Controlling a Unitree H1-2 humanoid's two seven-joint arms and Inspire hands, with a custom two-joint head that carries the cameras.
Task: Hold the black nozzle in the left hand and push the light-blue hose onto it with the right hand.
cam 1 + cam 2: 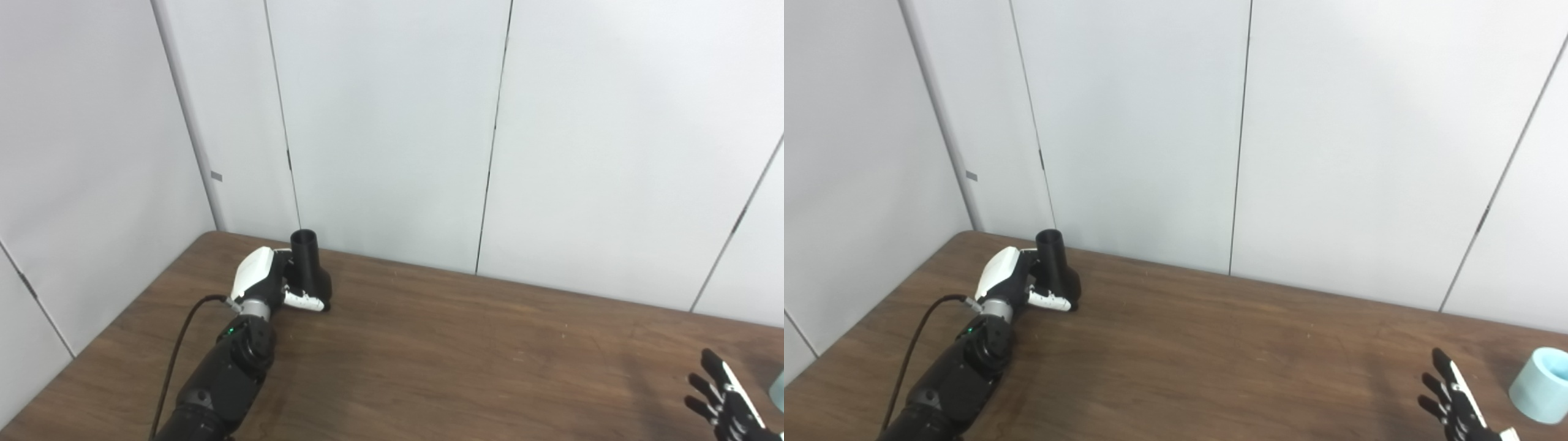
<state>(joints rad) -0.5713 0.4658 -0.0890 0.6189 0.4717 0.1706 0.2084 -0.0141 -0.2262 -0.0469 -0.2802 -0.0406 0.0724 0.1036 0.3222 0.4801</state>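
Fingers (1048,300) of the left hand (1009,278) are curled around the lower body of the black nozzle (1053,262), white thumb tip wrapping across its front near the base. Looks like a firm hold, hand closed on it. Nozzle stands upright, round open end pointing up, base at or just above the table (1213,355); can't tell from either view whether it's actually touching the wood. Location: far left corner of the table, close to the wall panels (1151,122). Left forearm runs in from the bottom left, black cable (915,343) looping off the wrist toward the near edge.

Right hand (1454,401) is at the bottom right, well apart from the nozzle, mostly cut off by the frame edge. Its fingers (710,367) are spread and extended, pointing up and away, nothing in them. It hangs over the table.

Light-blue hose (1540,386) sits on the table at the far right, just beside the right hand but not touching it. It's a short cylinder, open mouth facing up and toward the camera; its right edge is out of frame. In the left eye view it's just a sliver at the right border.

Table is dark brown wood grain. Grey-white wall panels with vertical seams behind.
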